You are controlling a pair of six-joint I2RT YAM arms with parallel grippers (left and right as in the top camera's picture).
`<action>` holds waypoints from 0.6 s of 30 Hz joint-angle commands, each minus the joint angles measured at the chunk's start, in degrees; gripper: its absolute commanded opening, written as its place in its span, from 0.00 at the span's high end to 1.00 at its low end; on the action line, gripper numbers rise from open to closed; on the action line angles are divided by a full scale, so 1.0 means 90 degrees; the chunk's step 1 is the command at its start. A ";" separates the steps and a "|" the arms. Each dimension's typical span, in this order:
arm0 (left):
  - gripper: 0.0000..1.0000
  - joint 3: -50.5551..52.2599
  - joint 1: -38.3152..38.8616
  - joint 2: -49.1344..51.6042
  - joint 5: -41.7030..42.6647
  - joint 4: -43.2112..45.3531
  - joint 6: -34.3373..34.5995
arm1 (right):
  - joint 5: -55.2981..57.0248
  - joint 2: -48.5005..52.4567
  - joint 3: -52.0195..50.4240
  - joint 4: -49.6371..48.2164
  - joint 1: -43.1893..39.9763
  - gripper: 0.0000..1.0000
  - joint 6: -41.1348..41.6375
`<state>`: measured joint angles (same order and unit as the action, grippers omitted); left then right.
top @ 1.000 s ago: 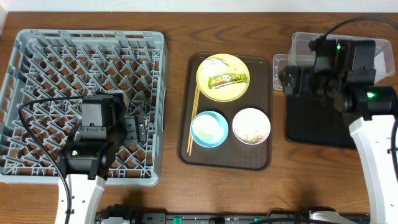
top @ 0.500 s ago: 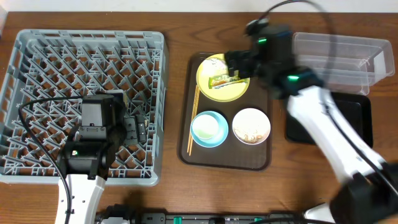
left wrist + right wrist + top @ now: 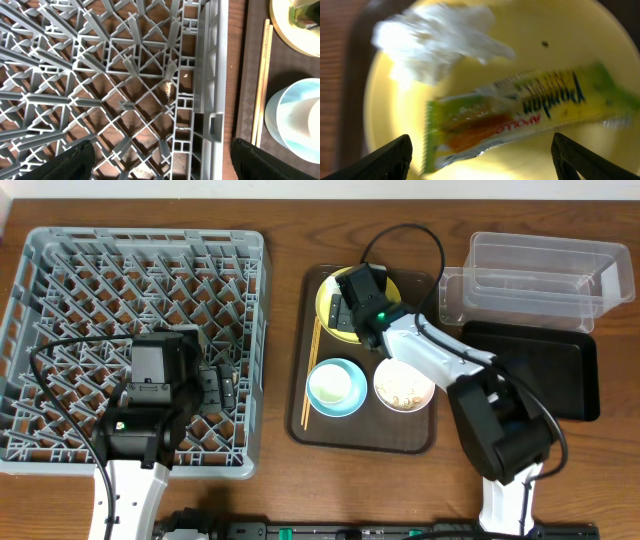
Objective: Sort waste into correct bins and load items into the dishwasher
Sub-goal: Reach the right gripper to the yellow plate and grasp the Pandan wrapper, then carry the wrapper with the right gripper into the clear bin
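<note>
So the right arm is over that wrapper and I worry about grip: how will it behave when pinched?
The wrapper looks like thin glossy film, creased and lying flat on the plate, so probably floppy and very light. Its sheen suggests it may be slippery, and pushed it would likely slide across the smooth plate.

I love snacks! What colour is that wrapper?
The wrapper is green, yellow and orange; right wrist view shows it best.

You're looking down on the grey plastic pegged dish rack (image 3: 125,75), and it fills most of your view. Right of its rim, thin wooden chopsticks (image 3: 261,85) lie on the flat brown tray (image 3: 282,65), beside the light blue bowl (image 3: 295,117) and the yellow round plate (image 3: 295,30).
</note>
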<state>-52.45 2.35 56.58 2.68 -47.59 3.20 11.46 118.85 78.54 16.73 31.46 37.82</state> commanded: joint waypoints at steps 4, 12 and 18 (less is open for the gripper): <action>0.11 -0.0158 -0.0002 -0.0010 0.0036 -0.0022 0.0058 | 0.0226 0.0262 0.0036 -0.0024 -0.0002 0.15 0.0678; 0.11 -0.0158 -0.0002 -0.0010 0.0036 -0.0019 0.0058 | 0.0228 0.0313 0.0036 -0.0024 -0.0049 0.84 0.0699; 0.11 -0.0158 -0.0002 -0.0010 0.0036 -0.0019 0.0058 | 0.0228 0.0095 0.0036 0.0287 -0.0216 0.99 0.0690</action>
<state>-52.45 2.35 56.58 2.70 -47.62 3.18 12.47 120.60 78.54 18.35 30.81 43.68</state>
